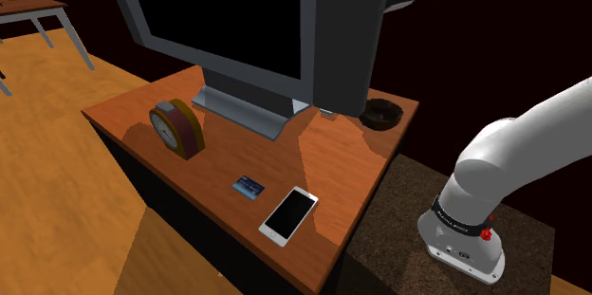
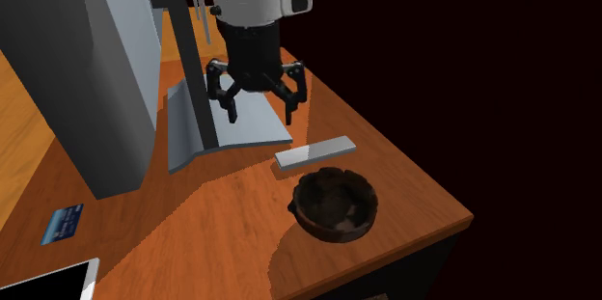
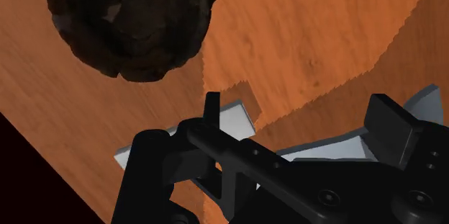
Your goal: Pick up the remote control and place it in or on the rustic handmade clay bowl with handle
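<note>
The hand (image 2: pixel 260 113) hovers, fingers spread and empty; the grey remote control (image 2: pixel 315 153) lies just below it, rough dark bowl (image 2: pixel 333 231) just beyond.

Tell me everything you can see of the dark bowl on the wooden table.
The bowl is dark brown, nearly black, with a rough, lumpy wall and uneven, notched rim, like hand-shaped clay. Shallow, round and empty, it sits upright on the wooden table near a corner, close to the flat grey remote control but apart from it. Only the table touches it. A small stub of a handle sticks out from its side. The open end effector hangs beyond the remote, clear of the bowl.
</note>
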Robot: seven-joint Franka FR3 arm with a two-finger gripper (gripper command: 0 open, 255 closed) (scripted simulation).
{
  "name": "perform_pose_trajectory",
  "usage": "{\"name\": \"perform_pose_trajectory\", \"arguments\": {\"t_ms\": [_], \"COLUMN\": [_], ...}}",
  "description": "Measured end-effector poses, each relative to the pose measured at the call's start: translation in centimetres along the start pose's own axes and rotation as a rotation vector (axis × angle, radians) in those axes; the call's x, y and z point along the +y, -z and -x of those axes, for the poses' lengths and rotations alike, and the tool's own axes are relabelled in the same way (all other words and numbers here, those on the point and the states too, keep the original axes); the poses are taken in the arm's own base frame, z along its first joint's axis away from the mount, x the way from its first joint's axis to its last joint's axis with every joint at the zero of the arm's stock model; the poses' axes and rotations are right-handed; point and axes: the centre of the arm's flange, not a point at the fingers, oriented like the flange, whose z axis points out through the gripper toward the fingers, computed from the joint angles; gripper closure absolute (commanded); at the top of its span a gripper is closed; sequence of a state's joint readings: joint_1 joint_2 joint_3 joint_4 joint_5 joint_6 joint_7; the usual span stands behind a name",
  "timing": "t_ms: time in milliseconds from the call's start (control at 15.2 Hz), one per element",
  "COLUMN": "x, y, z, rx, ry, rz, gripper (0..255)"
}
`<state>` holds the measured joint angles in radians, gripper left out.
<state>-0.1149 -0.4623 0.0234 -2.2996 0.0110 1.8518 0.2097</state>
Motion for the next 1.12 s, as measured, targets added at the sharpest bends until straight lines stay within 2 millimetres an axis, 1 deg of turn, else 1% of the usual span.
{"name": "perform_pose_trajectory", "arguments": {"t_ms": [66, 330, 462, 594, 726, 792, 858, 924, 1122], "x": [0.2, 0.7, 1.9, 2.5, 4.0, 4.3, 5.0, 5.9, 8.0], "y": [-1.0, -4.1, -5.9, -7.2, -9.0, -9.8, -10.4, -11.2, -13.9], "z": [-0.8, -5.2, -7.1, -9.1, -10.7, -11.5, -12.4, -13.5, -15.7], "rx": [-0.001, -0.003, -0.005, -0.006, -0.008, -0.008, -0.008, -0.008, -0.011], "ry": [-0.048, -0.242, -0.339, -0.436, -0.534, -0.581, -0.630, -0.679, -0.824], "rz": [0.002, 0.008, 0.011, 0.014, 0.017, 0.019, 0.020, 0.022, 0.027], "gripper": [0, 0, 0, 0, 0, 0, 0, 0, 0]}}
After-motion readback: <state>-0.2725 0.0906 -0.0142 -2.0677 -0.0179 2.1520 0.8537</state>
